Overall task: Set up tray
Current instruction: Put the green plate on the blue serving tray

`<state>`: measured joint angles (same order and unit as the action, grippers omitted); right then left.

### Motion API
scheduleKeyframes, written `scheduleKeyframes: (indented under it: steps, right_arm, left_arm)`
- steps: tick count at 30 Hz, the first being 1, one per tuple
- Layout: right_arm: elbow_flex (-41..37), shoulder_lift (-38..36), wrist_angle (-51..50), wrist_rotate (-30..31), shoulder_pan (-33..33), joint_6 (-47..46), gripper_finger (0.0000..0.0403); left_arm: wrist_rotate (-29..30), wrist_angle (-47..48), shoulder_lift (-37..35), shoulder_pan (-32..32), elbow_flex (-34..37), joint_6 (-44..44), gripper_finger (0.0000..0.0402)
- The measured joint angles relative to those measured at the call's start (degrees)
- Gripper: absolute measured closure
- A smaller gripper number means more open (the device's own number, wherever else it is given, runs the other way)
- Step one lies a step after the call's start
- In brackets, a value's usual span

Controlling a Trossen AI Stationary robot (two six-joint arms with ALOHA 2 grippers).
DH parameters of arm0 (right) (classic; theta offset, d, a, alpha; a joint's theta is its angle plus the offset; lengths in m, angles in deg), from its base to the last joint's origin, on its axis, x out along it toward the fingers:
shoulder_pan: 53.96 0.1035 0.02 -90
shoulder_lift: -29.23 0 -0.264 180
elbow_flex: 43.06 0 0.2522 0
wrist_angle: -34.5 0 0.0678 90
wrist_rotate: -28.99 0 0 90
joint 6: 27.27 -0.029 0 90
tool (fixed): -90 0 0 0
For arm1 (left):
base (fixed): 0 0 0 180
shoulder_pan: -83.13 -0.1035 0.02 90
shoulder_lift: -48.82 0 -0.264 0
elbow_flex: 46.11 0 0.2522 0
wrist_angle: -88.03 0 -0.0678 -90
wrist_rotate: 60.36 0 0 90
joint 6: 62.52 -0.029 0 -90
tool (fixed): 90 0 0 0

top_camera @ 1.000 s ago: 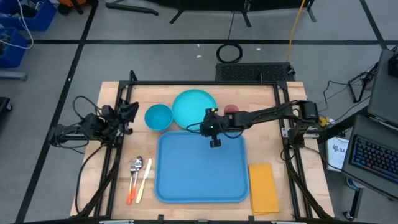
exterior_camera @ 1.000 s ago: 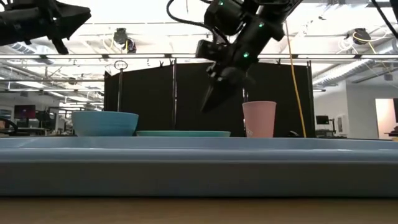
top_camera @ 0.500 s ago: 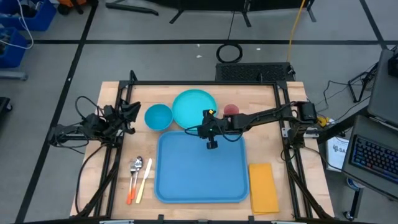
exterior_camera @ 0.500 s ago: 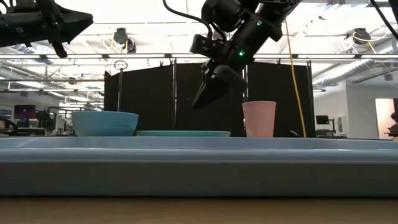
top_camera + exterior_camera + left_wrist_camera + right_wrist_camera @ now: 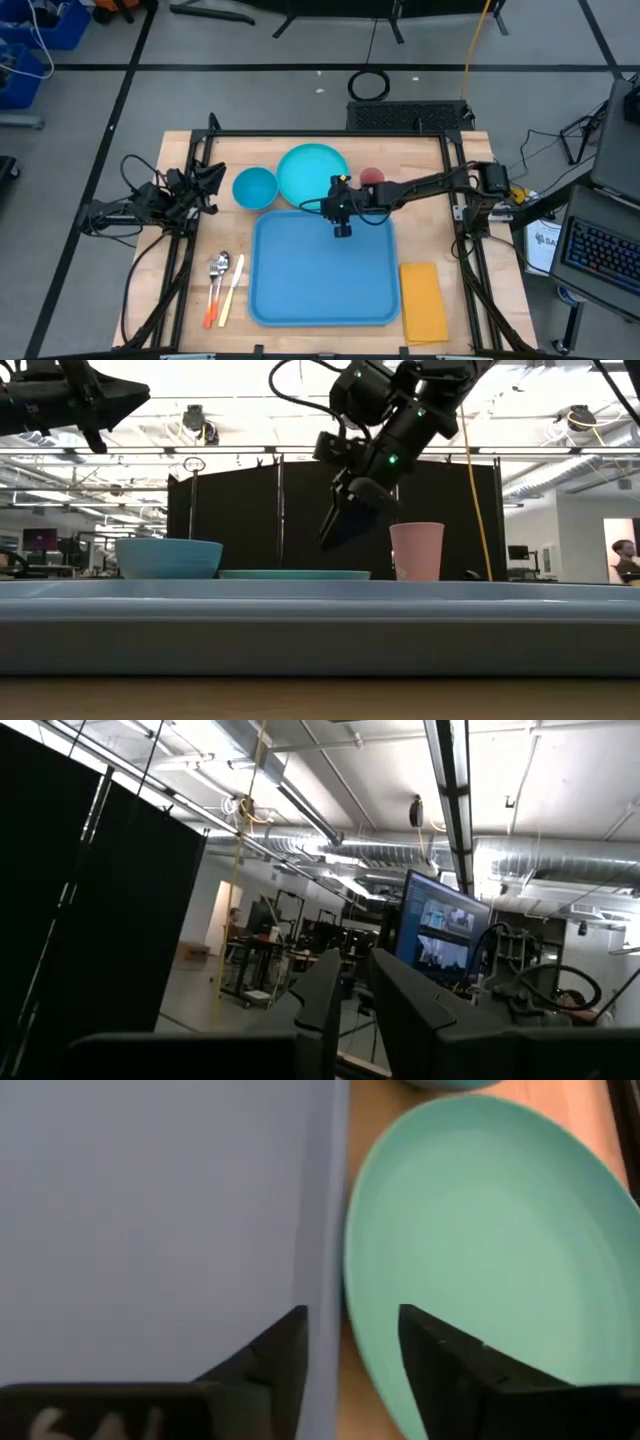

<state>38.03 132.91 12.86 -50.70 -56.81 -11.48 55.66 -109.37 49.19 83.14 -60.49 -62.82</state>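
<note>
The large blue tray [image 5: 325, 270] lies flat on the wooden table, near the middle. Just beyond its far edge lie a round turquoise plate [image 5: 312, 172], a blue bowl [image 5: 254, 187] and a pink cup [image 5: 371, 178]. My right gripper [image 5: 342, 228] hangs open and empty above the tray's far edge; in the right wrist view its fingers [image 5: 280, 1355] stand over the seam between tray [image 5: 150, 1210] and plate [image 5: 480, 1260]. In the low view it [image 5: 335, 530] is well above the tray's rim [image 5: 320, 595]. My left gripper [image 5: 212, 180] waits raised at the table's left edge, with a narrow gap between its fingers [image 5: 325, 995].
A spoon, an orange-handled piece and a pale knife [image 5: 225, 285] lie on the table left of the tray. A yellow napkin [image 5: 423, 300] lies right of it. A black frame [image 5: 330, 133] runs around the table's edges.
My right gripper has opened its fingers, staying above the tray's far edge. Nothing on the table has moved.
</note>
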Motion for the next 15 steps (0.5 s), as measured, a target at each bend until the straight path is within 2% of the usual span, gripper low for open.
scheduleKeyframes:
  steps: [5, 15]
  right_arm:
    - [-1.2, 0.0, 0.3, -0.1, -1.6, -1.0, 0.0226]
    - [-4.5, 0.0, 2.0, -1.6, -4.2, -1.6, 0.0233]
  left_arm:
    - [0.0, 0.0, 0.0, 0.0, 0.0, 0.0, 0.0339]
    - [0.1, 0.1, 0.0, 0.0, 0.0, 0.0, 0.0339]
